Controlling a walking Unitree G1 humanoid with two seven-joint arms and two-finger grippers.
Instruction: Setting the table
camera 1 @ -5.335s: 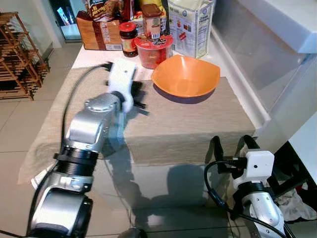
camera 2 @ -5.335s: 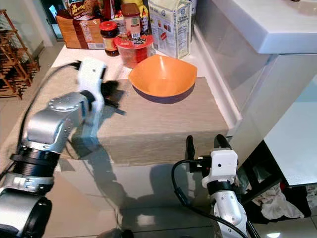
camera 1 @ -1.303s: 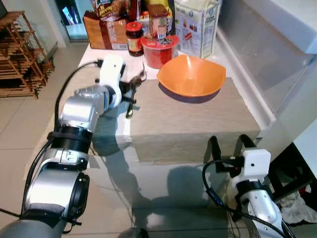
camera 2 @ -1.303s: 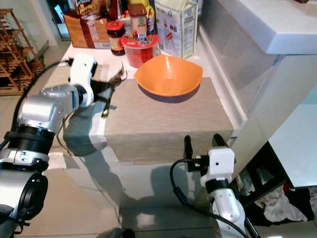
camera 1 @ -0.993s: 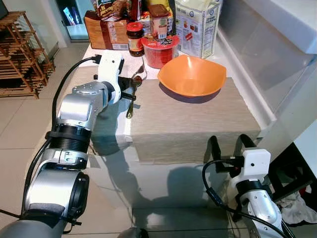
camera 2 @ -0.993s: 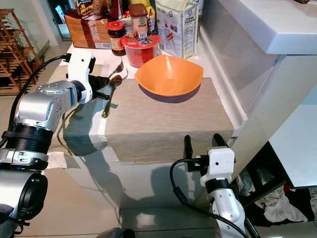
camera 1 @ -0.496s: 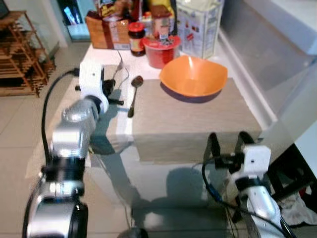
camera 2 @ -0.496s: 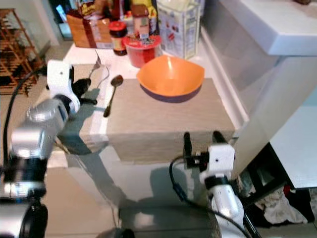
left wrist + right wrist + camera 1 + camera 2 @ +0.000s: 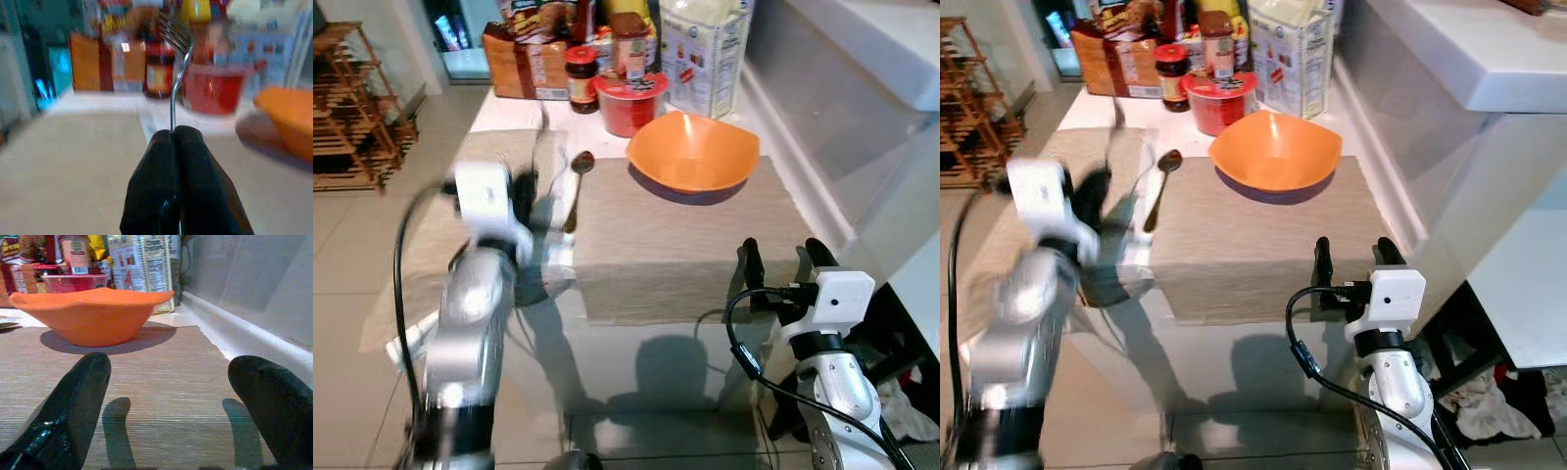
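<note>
1. Hovering at the near edge of the table (image 9: pixel 509 113), just over the near edge of the placemat (image 9: pixel 685 235): right gripper (image 9: pixel 1349 253), fingers (image 9: pixel 73 404) spread wide, nothing between them.
2. Blurred on the robot's left of the placemat: left gripper (image 9: pixel 177 147), fingertips pressed together on the handle of a fork (image 9: pixel 177 46), tines pointing up and away from the wrist.
3. Lying along the left edge of the placemat: spoon (image 9: pixel 576 186), bowl end at the far end, apart from both grippers.
4. Resting on the far part of the placemat: orange bowl (image 9: pixel 693 152), upright, inside bare.
5. Standing beyond the bowl: red tub (image 9: pixel 628 101), just behind it.
6. Grouped at the table's far end: dark jar (image 9: pixel 579 76), white carton (image 9: pixel 707 49), brown package (image 9: pixel 521 64).
</note>
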